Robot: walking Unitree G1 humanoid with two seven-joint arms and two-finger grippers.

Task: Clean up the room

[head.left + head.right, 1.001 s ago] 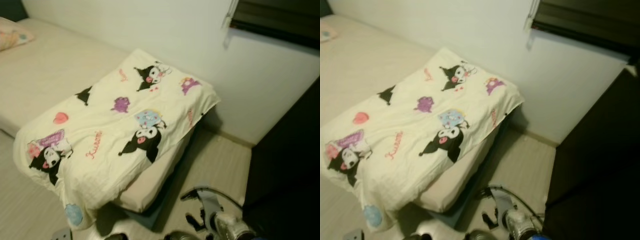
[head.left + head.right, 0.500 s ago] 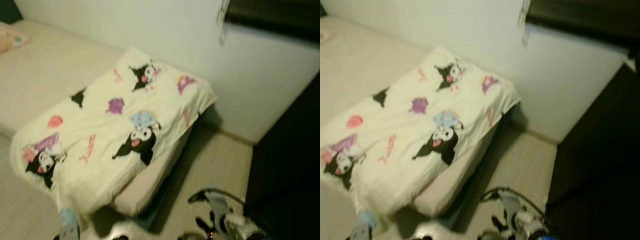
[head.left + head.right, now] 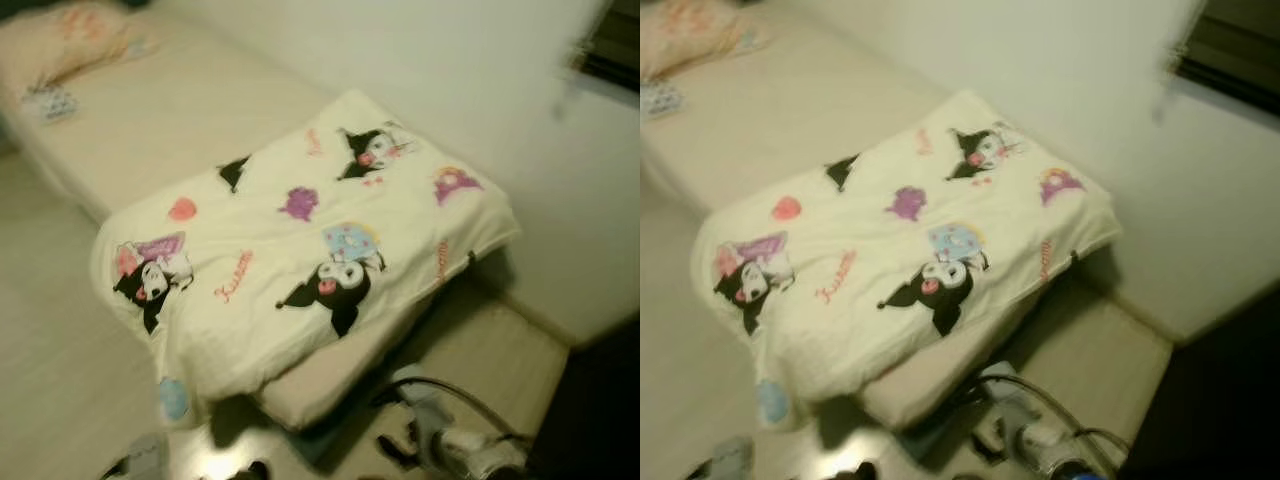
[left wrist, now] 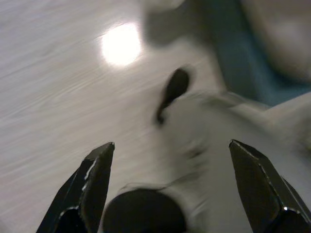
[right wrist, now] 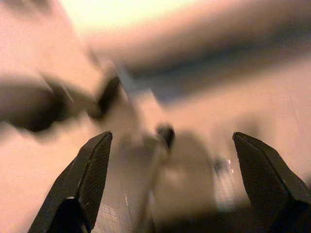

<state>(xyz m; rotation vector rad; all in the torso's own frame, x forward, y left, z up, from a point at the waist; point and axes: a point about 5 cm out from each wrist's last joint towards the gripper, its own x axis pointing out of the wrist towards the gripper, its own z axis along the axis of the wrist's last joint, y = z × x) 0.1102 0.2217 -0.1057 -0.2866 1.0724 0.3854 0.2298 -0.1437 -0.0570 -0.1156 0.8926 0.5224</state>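
Observation:
A cream blanket printed with black-and-white cartoon figures lies folded over the foot of a low bed, one corner hanging down toward the floor. A peach pillow and a small patterned item sit at the bed's far end. My right arm hangs low beside the bed's foot. In the left wrist view my left gripper is open above the pale floor, with nothing between its fingers. The blurred right wrist view has my right gripper open and holding nothing.
A pale wall runs along the bed's far side. Dark furniture stands at the right. Pale wood floor stretches to the left of the bed, and a narrower strip lies past its foot. A light glare shines on the floor.
The whole picture has shifted: my camera has swung left, bringing the pillow and more floor into view. The blanket and bed have not moved.

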